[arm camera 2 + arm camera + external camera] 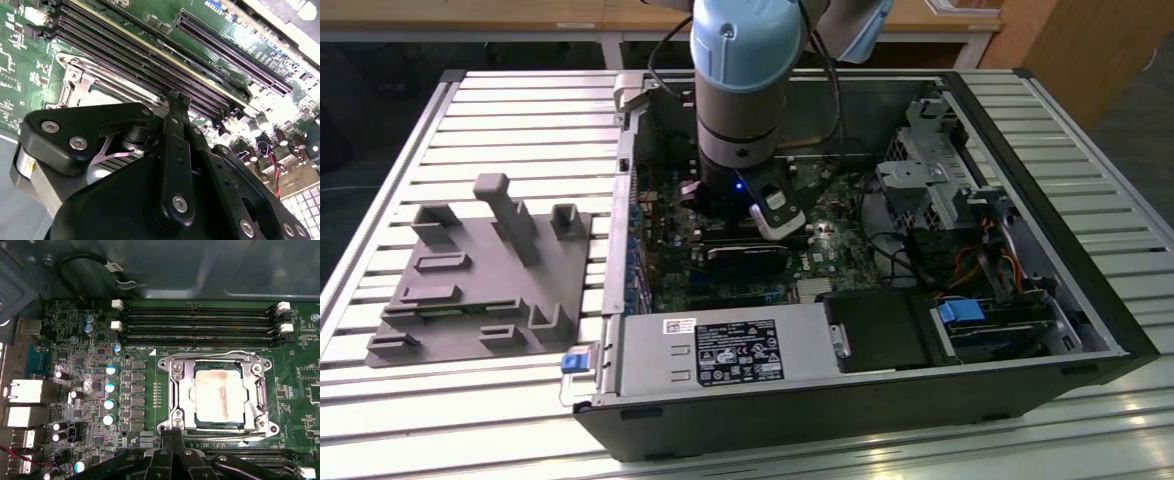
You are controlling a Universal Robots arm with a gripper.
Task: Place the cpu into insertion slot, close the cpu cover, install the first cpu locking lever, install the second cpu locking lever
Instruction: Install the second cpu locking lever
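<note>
In the first wrist view the cpu (pixel 220 395), silvery-grey with a brownish stain, lies flat in the insertion slot (pixel 165 363). The cpu cover (pixel 178 390) is down over its edges, and its square window shows the chip top. Thin wire levers run along the socket's sides (pixel 210 353) and lie low against it. My gripper (pixel 173 436) is shut, its fingertips together at the socket's edge by one corner; whether they pinch a lever wire I cannot tell. The second wrist view shows one finger (pixel 177 115) beside the cover (pixel 82 82). In the exterior view my gripper (pixel 774 222) is down inside the computer case.
Long black memory slots (pixel 200 325) run beside the socket. A black cable (pixel 85 265), capacitors (pixel 110 387) and rear ports (pixel 25 390) lie around it. A black memory module, the power supply (pixel 720 350) and case walls crowd the arm; a grey fixture (pixel 480 270) sits outside.
</note>
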